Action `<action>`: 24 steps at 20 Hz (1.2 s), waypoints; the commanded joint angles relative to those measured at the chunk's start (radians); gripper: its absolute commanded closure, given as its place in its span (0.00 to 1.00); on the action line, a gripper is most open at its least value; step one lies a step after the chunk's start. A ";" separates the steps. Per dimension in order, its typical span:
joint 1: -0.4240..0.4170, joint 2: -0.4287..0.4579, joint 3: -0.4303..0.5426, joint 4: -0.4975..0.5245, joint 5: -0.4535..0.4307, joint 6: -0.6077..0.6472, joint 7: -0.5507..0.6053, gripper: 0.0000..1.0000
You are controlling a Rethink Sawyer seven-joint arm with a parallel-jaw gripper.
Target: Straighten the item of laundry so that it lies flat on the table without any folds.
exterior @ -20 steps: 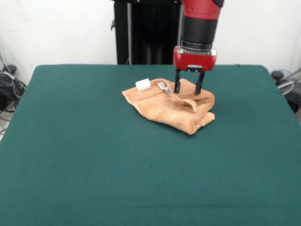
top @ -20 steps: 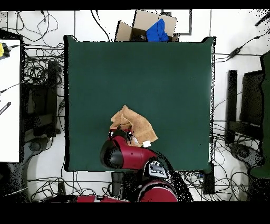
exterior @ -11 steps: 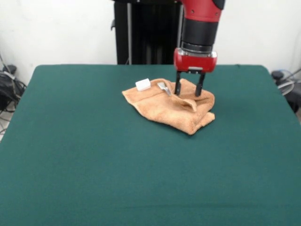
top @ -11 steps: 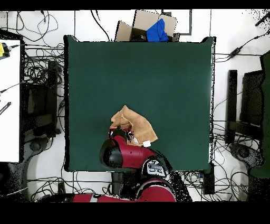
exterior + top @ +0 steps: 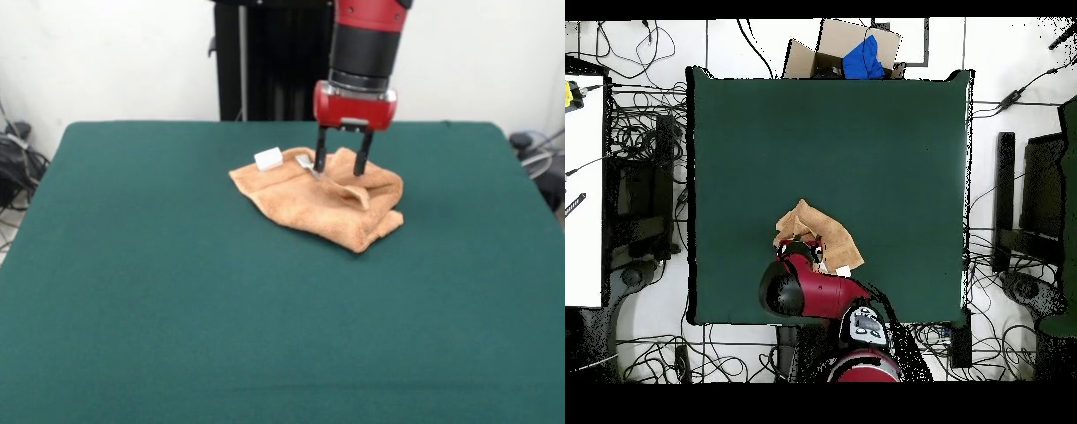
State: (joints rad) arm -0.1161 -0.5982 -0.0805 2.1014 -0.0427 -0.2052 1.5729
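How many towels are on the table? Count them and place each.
1: the peach-orange towel lies crumpled at the table's far middle, under the open gripper.

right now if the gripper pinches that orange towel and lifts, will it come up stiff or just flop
Probably flop: the towel lies crumpled in soft folds, so a lifted part would likely drape and trail. It looks light, so a pinch by the open gripper should raise it. On the felt-like table it may drag rather than slide.

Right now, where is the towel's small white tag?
In the front view the white tag sticks up at the left far corner of the crumpled towel, just left of the open claw that hangs over the towel's far edge.
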 commanded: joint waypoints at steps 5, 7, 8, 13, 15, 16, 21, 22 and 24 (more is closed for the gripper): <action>-0.002 -0.031 -0.015 -0.073 0.014 0.141 0.126 0.00; -0.006 -0.012 -0.003 -0.086 0.012 0.129 0.131 0.00; -0.007 -0.003 0.003 -0.091 0.012 0.123 0.134 0.00; 0.003 0.026 0.019 -0.101 0.020 0.105 0.150 0.00; 0.008 0.040 0.024 -0.106 0.023 0.094 0.157 0.00; 0.011 0.047 0.025 -0.110 0.025 0.089 0.160 0.00; 0.010 0.063 0.027 -0.115 0.020 0.073 0.165 0.00; 0.011 0.058 0.025 -0.112 0.020 0.077 0.165 0.00; 0.013 0.046 0.020 -0.105 0.018 0.086 0.163 0.00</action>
State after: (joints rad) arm -0.1166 -0.5842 -0.0818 2.0537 -0.0429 -0.1502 1.5729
